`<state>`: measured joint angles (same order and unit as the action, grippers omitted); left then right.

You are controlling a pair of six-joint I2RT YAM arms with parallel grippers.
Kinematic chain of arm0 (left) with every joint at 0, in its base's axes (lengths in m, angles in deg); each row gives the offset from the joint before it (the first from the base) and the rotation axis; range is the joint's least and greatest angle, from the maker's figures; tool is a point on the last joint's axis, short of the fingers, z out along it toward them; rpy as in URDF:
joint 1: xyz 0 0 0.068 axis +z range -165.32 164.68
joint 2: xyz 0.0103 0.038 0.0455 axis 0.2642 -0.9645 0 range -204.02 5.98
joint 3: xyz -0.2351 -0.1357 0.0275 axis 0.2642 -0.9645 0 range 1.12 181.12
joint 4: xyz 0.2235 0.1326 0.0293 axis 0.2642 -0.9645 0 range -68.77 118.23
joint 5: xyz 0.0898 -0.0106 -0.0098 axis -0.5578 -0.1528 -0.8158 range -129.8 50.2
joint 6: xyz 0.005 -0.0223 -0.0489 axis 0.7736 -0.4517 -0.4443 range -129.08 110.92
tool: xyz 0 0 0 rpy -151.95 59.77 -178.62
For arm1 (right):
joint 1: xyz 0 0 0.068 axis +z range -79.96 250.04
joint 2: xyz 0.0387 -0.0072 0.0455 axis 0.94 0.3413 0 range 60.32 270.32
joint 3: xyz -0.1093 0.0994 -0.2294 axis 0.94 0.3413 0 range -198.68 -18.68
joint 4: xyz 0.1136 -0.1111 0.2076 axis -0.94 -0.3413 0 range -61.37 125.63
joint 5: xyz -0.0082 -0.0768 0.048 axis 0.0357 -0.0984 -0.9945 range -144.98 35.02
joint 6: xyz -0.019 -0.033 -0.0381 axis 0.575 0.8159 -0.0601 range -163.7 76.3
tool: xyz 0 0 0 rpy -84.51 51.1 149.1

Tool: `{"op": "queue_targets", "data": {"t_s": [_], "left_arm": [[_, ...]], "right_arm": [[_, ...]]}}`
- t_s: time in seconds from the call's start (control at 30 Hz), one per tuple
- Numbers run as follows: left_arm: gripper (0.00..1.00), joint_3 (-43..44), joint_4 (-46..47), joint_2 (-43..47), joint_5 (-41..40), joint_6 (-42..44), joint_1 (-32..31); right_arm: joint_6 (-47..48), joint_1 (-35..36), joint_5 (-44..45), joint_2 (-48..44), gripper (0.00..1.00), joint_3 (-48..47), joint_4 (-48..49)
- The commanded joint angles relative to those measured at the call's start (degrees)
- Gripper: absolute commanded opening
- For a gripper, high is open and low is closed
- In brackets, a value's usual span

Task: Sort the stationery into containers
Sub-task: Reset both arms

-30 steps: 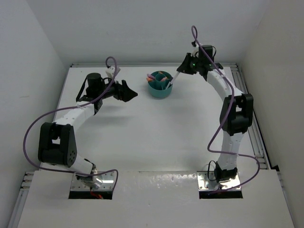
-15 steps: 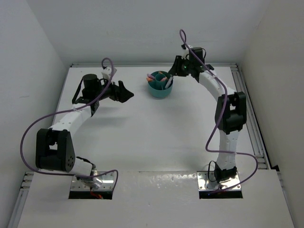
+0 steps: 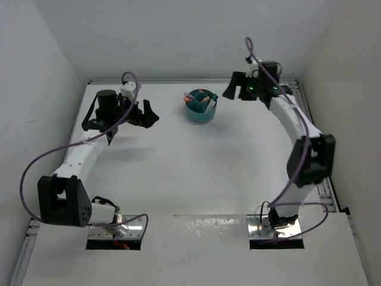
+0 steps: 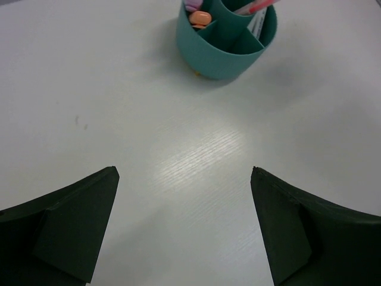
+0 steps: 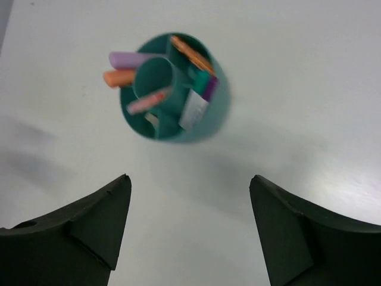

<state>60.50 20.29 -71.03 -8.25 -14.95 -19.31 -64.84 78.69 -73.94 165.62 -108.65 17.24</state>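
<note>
A round teal cup point(image 3: 200, 109) point(image 5: 176, 89) point(image 4: 225, 36) with inner dividers stands at the back middle of the table. In its compartments are a lilac cylinder point(image 5: 128, 59), an orange cylinder point(image 5: 118, 77), a red pen point(image 5: 147, 100), an orange pen point(image 5: 190, 53) and white pens with teal and purple ends point(image 5: 199, 95). My right gripper point(image 3: 233, 90) point(image 5: 189, 185) hangs open and empty to the right of the cup. My left gripper point(image 3: 149, 113) point(image 4: 184, 173) is open and empty, well left of the cup.
White walls close the table at the back and sides. A metal rail point(image 3: 324, 173) runs along the right edge. Purple cables loop off both arms.
The right gripper opened, let go of the white pen into the cup and drew back to the right. The left arm pulled back to the left, away from the cup.
</note>
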Motion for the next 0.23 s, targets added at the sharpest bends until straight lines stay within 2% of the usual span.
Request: {"op": "queue_targets", "data": {"t_s": [0.0,0.1,0.2], "left_arm": [[1.00,0.7,-5.8,6.6,-7.5,3.4,1.4],[1.00,-2.0,-8.4,9.8,-10.4,5.0,2.6],[1.00,-1.7,-10.3,10.2,-11.2,5.3,3.7]], "right_arm": [[6.0,-6.6,-2.8,-15.1,0.80,9.9,-4.3],[9.9,-12.8,-2.7,-26.4,0.80,18.8,-8.9],[11.0,-16.4,-3.4,-31.3,0.81,24.4,-10.3]]}}
